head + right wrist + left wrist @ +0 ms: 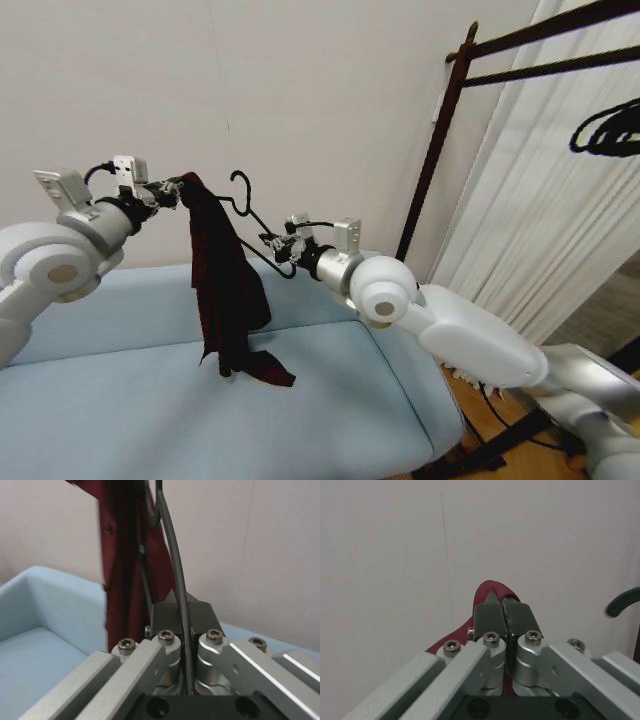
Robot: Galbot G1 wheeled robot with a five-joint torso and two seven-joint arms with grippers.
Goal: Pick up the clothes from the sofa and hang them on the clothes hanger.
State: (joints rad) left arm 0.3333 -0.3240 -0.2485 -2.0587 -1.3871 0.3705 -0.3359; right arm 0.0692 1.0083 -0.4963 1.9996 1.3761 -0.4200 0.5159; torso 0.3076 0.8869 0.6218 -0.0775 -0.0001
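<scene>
Two grippers: left gripper [175, 187] at far left, pinched on cloth; right gripper [272, 243] near the middle, clamped on wire. Two white arms, one per side. One dark red garment [225, 290], hanging between the grippers. One black hanger [250, 215] threaded into that garment. One further dark looped shape [608, 130] at far right, up on the rack, too unclear to count as a second hanger. One light blue sofa [120, 400], near and left. One dark wooden clothes rack [440, 130] on the right, with two crossbars [560, 66]. One white curtain [540, 240] behind the rack. One plain wall [320, 90], far.
</scene>
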